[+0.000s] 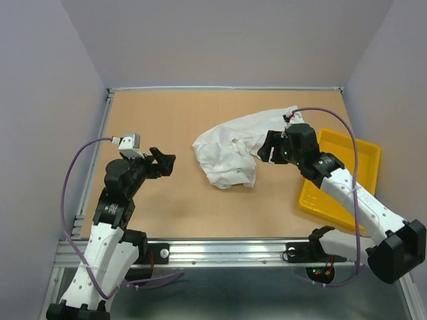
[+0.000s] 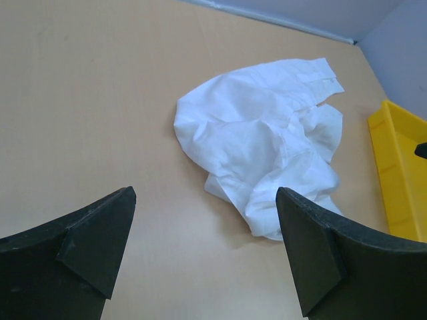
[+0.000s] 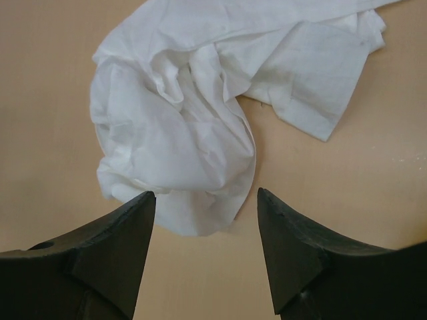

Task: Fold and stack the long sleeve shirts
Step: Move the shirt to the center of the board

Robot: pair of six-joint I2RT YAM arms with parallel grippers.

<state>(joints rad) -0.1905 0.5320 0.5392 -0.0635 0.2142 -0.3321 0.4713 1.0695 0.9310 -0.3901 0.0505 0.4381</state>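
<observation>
Black, and parted to a middling gap at the right end effector point(image 3: 205, 193), with nothing pinched inside; hovers well above the tabletop point(image 1: 167, 120) just short of the crumpled edge of the white long sleeve shirt point(image 3: 180, 113), on the cloth's side that faces the yellow tray point(image 1: 363, 157). Seems poised there to come in at a loose hem rather than plunge into the bunched middle. Spread wide at the left end effector point(image 2: 205, 191), likewise gripping nothing; held above bare board well beyond the shirt from the tray, pointed at the heap, presumably waiting to take an opposite edge for pulling the fabric out flat between two holds. Outward from both: only one shirt in view, lying near the tray's inner side yet apart from it, not folded at all. Balled up and deeply creased at the end farther from the tray; flatter in a panel trailing toward the tray's far corner, collar and sleeves impossible to sort out amid the wrinkles. Thin and limp by the look of it, so likely to sag and drag rather than keep any shape when lifted. Judged barely begun as a task: needs spreading first, then folding, then stacking, perhaps in the tray, set off to that side within the right arm's reach.
</observation>
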